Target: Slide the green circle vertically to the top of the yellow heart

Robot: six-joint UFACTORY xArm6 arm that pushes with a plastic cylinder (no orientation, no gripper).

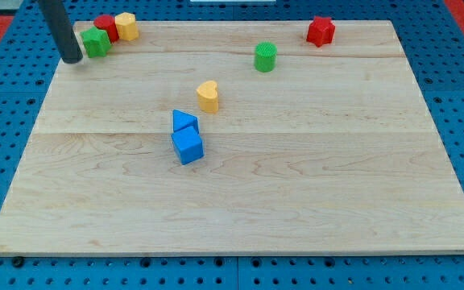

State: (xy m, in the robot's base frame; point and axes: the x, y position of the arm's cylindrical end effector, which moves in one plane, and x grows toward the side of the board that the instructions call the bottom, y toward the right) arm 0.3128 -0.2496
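1. Camera view, layout: green circle (265, 57) stands upright on the wooden table (312, 193), towards the view's top and right of centre. Yellow heart (208, 96) sits below it and to the view's left, apart from it. The circle is thus not straight above the heart; I judge it needs a push towards the view's left to line up.
2. Camera view, tool: the tool is a plain dark rod with nothing to clench or release, so it grasps nothing. My tip (72, 59) rests near the table's top-left corner, just beside a green block (96, 42) that huddles with a red block (106, 26) and a yellow block (126, 26).
3. Camera view, relation: the green circle lies well apart from my tip, far to the view's right. To shove it leftwards, the tip would likely have to come round to the circle's right side.
4. Camera view, others: a blue triangle (184, 122) touches a blue cube (188, 147) near the centre; a red block (321, 31) sits top right.
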